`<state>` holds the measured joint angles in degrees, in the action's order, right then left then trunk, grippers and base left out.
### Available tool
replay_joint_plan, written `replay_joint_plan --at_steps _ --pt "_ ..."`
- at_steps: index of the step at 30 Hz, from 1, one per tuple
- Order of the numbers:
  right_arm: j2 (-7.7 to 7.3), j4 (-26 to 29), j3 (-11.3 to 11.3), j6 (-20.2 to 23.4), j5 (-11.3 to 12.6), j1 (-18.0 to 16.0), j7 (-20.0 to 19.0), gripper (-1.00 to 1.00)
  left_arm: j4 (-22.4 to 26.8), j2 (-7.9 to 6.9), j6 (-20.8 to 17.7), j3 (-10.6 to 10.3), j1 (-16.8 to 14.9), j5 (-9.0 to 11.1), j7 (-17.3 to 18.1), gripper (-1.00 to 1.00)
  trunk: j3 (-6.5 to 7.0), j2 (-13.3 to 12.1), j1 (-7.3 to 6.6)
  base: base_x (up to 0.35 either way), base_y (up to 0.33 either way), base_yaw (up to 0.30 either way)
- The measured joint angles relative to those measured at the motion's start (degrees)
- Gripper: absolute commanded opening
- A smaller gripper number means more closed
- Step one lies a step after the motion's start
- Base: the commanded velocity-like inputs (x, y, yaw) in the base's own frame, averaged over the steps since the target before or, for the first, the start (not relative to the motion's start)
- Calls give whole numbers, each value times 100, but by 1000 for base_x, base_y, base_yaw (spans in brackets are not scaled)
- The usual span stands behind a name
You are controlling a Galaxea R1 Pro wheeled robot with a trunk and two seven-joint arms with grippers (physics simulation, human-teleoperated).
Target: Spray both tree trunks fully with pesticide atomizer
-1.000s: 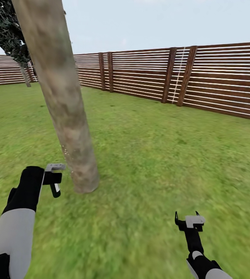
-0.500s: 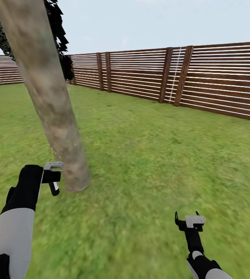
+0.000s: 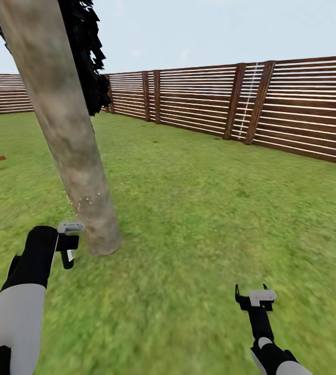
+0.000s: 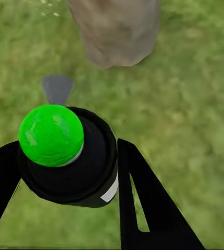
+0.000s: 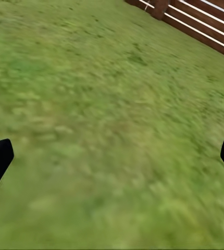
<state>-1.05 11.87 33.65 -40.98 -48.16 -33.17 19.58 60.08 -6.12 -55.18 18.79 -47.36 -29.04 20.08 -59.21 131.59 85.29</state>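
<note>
lawn (image 3: 214,208) | left end effector (image 3: 67,249) grips atomizer (image 4: 65,156) beside trunk (image 3: 69,135) | right end effector (image 3: 251,292) wide open, empty

A fenced garden, outdoors. Green lawn (image 3: 204,208) covers the ground to a brown horizontal-slat wooden fence (image 3: 293,114) at the far side, under pale sky. A thick, pale mottled tree trunk (image 3: 66,130) rises from the grass near left, dark foliage (image 3: 87,62) behind it.
</note>
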Motion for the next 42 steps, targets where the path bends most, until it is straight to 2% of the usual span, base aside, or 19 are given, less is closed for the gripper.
replay_joint_plan --at_steps 2,4,6,8,11,13,16,19,22,23,24,27,29,30,36,42 --pt "0 0 0 0 0 0 -1 100 -7 26 2 0 28 54 -132 -100 0 0 1 73 -58 273" --pt "0 0 -2 0 -6 1 -1 100 -17 127 0 5 84 116 -164 -100 0 0 2 12 -34 273" --pt "0 0 -1 0 -6 0 0 100 21 276 23 11 250 107 -171 -100 0 0 2 46 -186 193" --pt "0 8 -1 -1 -7 1 0 100 57 334 39 45 372 64 -176 -100 0 0 2 87 -252 43" --pt "-1 2 -3 -1 -7 1 0 100 49 330 126 128 524 57 -183 -100 0 0 1 147 -258 8" --pt "-1 1 -2 -3 -5 1 0 100 -85 329 515 189 637 67 -185 -100 -1 0 1 183 -242 1" --pt "-1 1 0 -1 -3 1 0 100 -234 330 887 475 750 56 -185 -100 0 0 0 209 -221 0" --pt "2 -9 -8 5 -3 1 -44 100 -230 325 981 589 774 52 -184 -100 0 0 0 223 -211 0" --pt "-30 -167 6 11 15 1 -1156 100 -233 307 995 604 837 49 -186 -100 0 0 0 224 -210 0" --pt "-56 -201 7 15 58 1 -1963 100 -233 282 1001 611 891 30 -190 -100 0 0 0 224 -209 0" --pt "-61 -206 30 15 73 0 -2158 100 -233 273 998 613 907 50 -191 -100 0 0 0 203 -216 0" --pt "-63 -208 39 13 78 -1 -2268 100 -233 268 1004 661 916 46 -221 -100 0 0 2 31 -240 42" --pt "-62 -210 42 11 77 -2 -2282 100 -230 266 1012 934 918 38 -249 -100 0 0 2 -14 -74 230" --pt "-62 -207 41 9 75 -1 -2283 100 -239 268 1013 972 918 28 -291 -100 0 0 2 -4 -21 265" --pt "-62 -210 32 6 74 -1 -2277 100 -374 359 1022 955 918 63 -843 -100 0 0 2 -1 -3 264" --pt "-62 -208 25 5 74 -1 -2276 100 -411 388 1033 953 917 83 -814 -100 0 0 1 109 -149 26"
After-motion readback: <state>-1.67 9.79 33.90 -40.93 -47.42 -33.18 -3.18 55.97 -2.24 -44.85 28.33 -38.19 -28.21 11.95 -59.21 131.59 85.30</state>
